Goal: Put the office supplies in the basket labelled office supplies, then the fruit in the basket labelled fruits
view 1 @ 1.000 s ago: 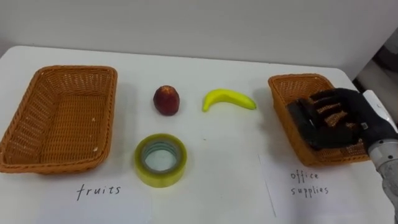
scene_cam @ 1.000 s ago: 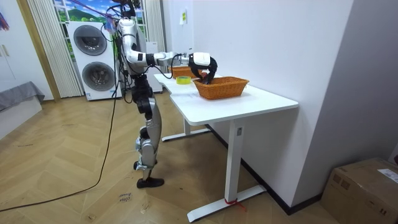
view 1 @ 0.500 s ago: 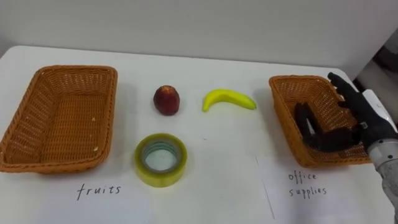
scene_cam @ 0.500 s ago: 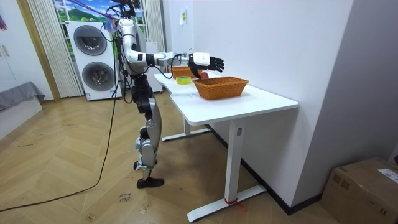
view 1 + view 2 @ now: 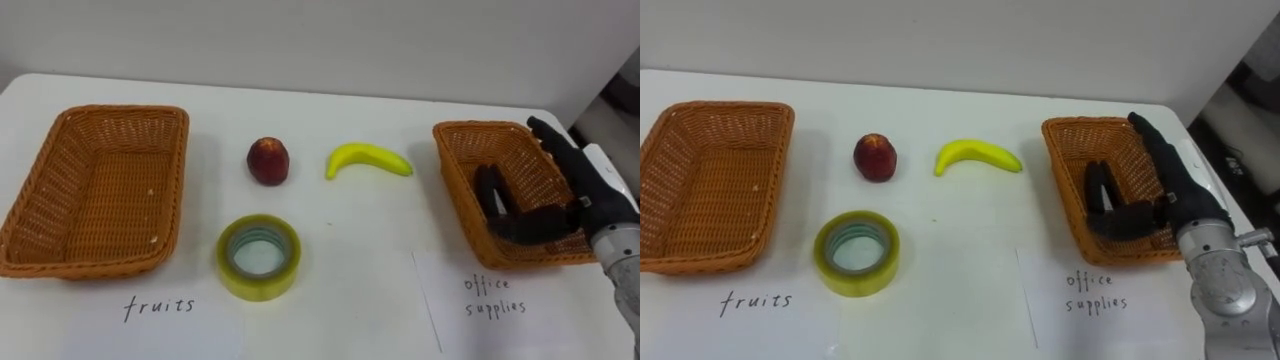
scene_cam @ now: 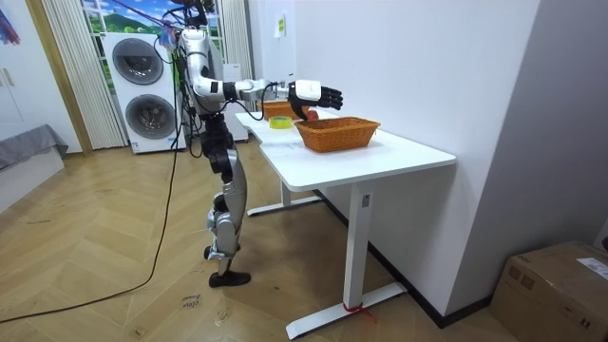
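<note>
My right hand (image 5: 583,192) hovers open over the right-hand wicker basket (image 5: 452,178), fingers stretched toward the far rim and thumb low over the front wall. A black object (image 5: 490,191) lies inside that basket, just left of the hand and free of it. On the white table between the baskets are a red apple (image 5: 267,160), a yellow banana (image 5: 368,158) and a roll of yellow-green tape (image 5: 258,257). The left-hand wicker basket (image 5: 62,258) holds nothing. In the room view I stand at the table's long side with my right hand (image 6: 321,95) held out above the basket (image 6: 338,132).
Handwritten labels lie on the table in front of each basket, the left one (image 5: 158,305) for fruits and the right one (image 5: 496,295) for office supplies. The table's right edge runs close behind the right basket. A wall stands beyond the table's far edge.
One second ago my right hand was curled round the black object inside the right basket. It has opened and let go, and the object lies in the basket.
</note>
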### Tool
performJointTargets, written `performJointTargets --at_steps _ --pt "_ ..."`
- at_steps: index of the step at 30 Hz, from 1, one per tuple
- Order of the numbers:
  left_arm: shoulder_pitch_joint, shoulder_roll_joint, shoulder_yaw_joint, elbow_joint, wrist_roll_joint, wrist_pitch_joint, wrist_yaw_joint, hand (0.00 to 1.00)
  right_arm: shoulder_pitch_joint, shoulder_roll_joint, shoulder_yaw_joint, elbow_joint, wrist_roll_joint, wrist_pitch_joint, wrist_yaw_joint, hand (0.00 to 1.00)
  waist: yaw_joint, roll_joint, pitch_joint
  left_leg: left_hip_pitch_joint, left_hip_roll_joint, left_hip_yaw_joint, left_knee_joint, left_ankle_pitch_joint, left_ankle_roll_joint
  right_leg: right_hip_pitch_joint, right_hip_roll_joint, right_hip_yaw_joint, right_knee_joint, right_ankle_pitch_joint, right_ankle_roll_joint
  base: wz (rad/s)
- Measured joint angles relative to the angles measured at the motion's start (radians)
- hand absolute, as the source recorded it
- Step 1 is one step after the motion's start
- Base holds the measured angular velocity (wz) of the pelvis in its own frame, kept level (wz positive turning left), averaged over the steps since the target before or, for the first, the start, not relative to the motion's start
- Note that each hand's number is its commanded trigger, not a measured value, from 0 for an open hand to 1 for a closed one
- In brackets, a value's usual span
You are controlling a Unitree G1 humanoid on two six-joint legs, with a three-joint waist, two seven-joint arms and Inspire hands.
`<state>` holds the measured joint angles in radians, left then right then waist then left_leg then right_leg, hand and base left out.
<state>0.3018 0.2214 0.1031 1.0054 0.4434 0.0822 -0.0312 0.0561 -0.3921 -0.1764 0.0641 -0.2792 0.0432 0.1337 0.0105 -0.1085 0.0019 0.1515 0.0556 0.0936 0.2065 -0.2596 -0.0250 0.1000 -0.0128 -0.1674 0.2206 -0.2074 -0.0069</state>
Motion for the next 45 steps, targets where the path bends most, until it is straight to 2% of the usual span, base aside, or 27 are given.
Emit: performJointTargets --at_steps 6,11,13,15,19,24,32,41,45 --pt "-0.004 -0.002 -0.003 0.000 0.002 0.000 0.005 0.00 0.000 0.001 0.000 -0.009 0.093 0.000 0.000 0.00 0.000 0.000 -0.0004 0.000 0.000 0.001 0.000 0.000 0.000 -0.001 0.000 0.001 0.000 0.000 0.000 0.00" --pt "-0.004 -0.003 -0.001 -0.008 0.003 -0.002 0.043 0.00 0.000 0.003 0.000 -0.072 0.207 -0.001 -0.016 0.00 0.008 0.001 -0.0003 -0.005 0.001 0.002 -0.001 0.000 0.000 -0.003 0.000 0.002 0.000 0.000 0.000 0.00" --pt "-0.007 -0.003 0.008 -0.011 0.004 -0.002 0.060 0.00 0.000 0.003 0.000 -0.100 0.238 -0.012 -0.036 0.00 0.018 0.001 -0.0006 -0.005 0.001 0.003 -0.001 0.000 0.000 -0.004 0.000 0.003 0.000 0.000 0.000 0.00" --pt "-0.016 -0.002 0.015 -0.014 0.005 -0.006 0.068 0.00 0.000 0.003 0.000 -0.130 0.240 -0.014 -0.042 0.00 0.025 0.000 -0.0010 -0.006 0.000 0.003 -0.002 0.000 0.000 -0.004 0.000 0.003 0.000 0.000 0.000 0.00" --pt "-0.017 0.000 0.018 -0.012 0.006 -0.010 0.086 0.00 -0.026 0.003 0.000 -0.159 0.277 -0.043 -0.052 0.00 0.027 0.001 -0.0005 -0.007 0.001 0.003 -0.003 0.000 0.000 0.001 0.000 0.001 0.000 0.000 0.000 0.00" --pt "-0.016 -0.001 0.018 -0.010 0.006 -0.009 0.093 0.00 -0.049 0.003 0.000 -0.166 0.282 -0.043 -0.073 0.00 0.025 0.004 -0.0013 -0.008 0.001 0.004 -0.002 0.000 0.000 -0.004 -0.001 0.001 0.008 0.000 0.000 0.00" --pt "-0.012 -0.003 0.017 -0.016 0.011 -0.005 0.093 0.00 -0.050 0.003 0.003 -0.279 0.280 -0.043 -0.092 0.00 0.031 0.012 -0.0014 -0.008 0.001 0.016 -0.001 0.000 0.000 -0.013 -0.002 0.006 0.017 -0.001 0.001 -0.04" --pt "-0.013 -0.005 0.008 -0.014 0.010 0.001 0.086 0.00 -0.098 0.004 0.092 -0.308 0.290 -0.042 -0.084 0.00 0.061 0.017 -0.0013 -0.001 0.001 0.013 -0.001 0.000 0.000 -0.003 -0.003 -0.001 0.019 -0.001 0.001 0.01" --pt "-0.013 -0.005 -0.029 -0.013 0.009 0.001 0.088 0.00 -0.116 0.004 0.146 -0.307 0.290 -0.042 -0.065 0.00 0.079 0.018 -0.0009 -0.003 0.001 0.004 0.000 0.000 0.000 -0.001 -0.004 -0.011 0.020 -0.001 0.001 0.07"
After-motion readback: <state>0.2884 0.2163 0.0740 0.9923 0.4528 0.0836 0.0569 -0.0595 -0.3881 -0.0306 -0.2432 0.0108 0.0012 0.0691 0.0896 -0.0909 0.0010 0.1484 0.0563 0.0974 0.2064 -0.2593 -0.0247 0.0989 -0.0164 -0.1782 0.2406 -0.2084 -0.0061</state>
